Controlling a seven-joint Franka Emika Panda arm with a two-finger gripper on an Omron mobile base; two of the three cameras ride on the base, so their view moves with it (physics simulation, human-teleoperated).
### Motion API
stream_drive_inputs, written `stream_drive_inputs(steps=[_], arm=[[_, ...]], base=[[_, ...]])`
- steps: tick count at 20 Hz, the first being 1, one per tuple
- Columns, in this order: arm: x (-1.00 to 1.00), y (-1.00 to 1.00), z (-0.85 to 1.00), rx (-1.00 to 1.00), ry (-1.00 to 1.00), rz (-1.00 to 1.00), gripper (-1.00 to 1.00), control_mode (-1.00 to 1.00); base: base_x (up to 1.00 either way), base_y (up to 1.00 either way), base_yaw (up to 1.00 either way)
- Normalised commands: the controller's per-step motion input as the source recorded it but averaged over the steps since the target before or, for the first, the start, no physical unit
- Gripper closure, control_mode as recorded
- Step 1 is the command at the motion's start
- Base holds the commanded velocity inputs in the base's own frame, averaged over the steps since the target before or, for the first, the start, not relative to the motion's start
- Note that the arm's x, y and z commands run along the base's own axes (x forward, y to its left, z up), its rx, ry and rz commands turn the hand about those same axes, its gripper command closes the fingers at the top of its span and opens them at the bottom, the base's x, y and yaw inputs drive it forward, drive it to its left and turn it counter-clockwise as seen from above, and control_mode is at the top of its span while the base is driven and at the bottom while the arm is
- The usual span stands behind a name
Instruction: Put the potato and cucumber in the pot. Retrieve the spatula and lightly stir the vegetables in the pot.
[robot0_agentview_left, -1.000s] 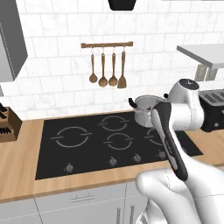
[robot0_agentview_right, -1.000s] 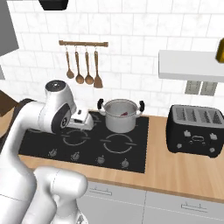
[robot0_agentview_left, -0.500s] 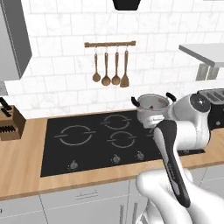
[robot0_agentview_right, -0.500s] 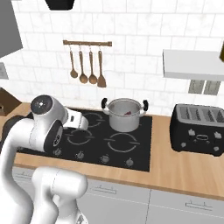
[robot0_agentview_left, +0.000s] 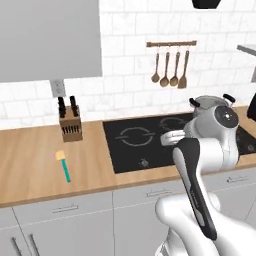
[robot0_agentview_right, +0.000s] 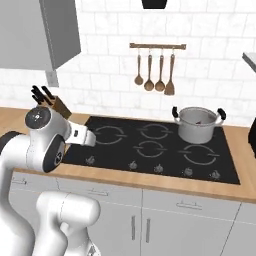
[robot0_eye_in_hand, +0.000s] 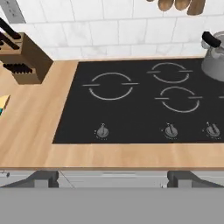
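Spatula (robot0_agentview_left: 183, 70) lies on counter, lower left in left base view, in front of knife block; pot (robot0_agentview_right: 198, 125) sits upper right of it. Gripper (robot0_eye_in_hand: 113, 179) is spread wide, empty, aimed low at hob (robot0_agentview_right: 150, 147).

Pot (robot0_agentview_right: 198, 124): shiny steel, black side handles, upright on the hob's rear right burner; something dark reddish inside, possibly a vegetable. Spatula (robot0_agentview_right: 170, 75): teal handle, yellowish blade, lies flat on counter left of hob.
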Motion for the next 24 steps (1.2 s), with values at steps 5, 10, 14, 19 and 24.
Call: stream_drive_inputs(steps=[5,10,14,19,24], arm=[[0.00,0.00,0.00,0.00,0.00,0.00,-1.00,1.00],[0.00,0.00,0.00,0.00,0.00,0.00,-1.00,1.00],[0.00,0.00,0.00,0.00,0.00,0.00,-1.00,1.00],[0.00,0.00,0.00,0.00,0.00,0.00,-1.00,1.00],[0.00,0.00,0.00,0.00,0.00,0.00,-1.00,1.00]], base=[[-0.12,1.00,-0.07],[0.00,0.99,-0.03],[0.20,0.49,0.00],[0.52,0.08,0.01],[0.12,0.00,0.06]])
